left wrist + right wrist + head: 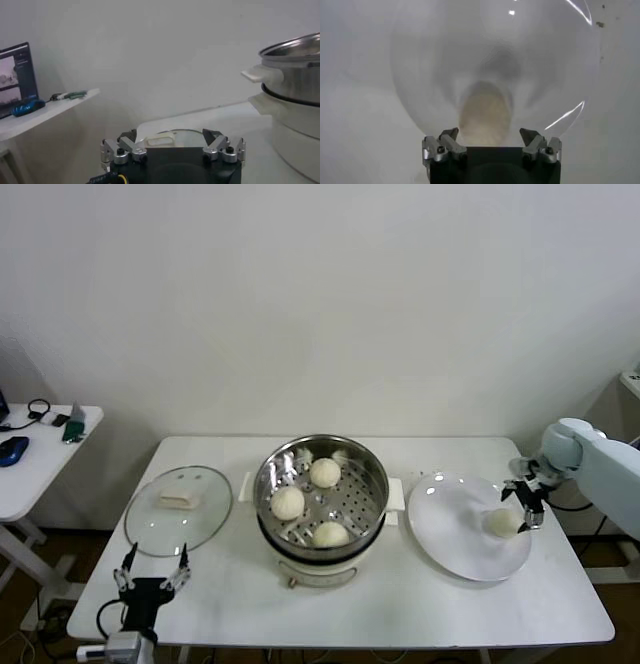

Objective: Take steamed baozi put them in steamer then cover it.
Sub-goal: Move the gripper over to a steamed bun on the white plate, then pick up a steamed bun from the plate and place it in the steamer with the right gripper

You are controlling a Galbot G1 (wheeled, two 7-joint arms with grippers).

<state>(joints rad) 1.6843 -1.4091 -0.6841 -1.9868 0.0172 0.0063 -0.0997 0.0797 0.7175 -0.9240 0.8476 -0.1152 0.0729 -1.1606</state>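
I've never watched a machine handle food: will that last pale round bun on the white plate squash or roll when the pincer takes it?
Probably it will give a little: the pale round bun looks soft and smooth, so a firm pinch could dent it. Its rounded shape on the glossy white plate suggests that a nudge might roll it. The open right pincer is right at it, which should limit that.

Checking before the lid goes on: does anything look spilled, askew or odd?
Nothing stands out. Three baozi sit in the steamer, one on the plate under the right gripper; the lid lies flat.
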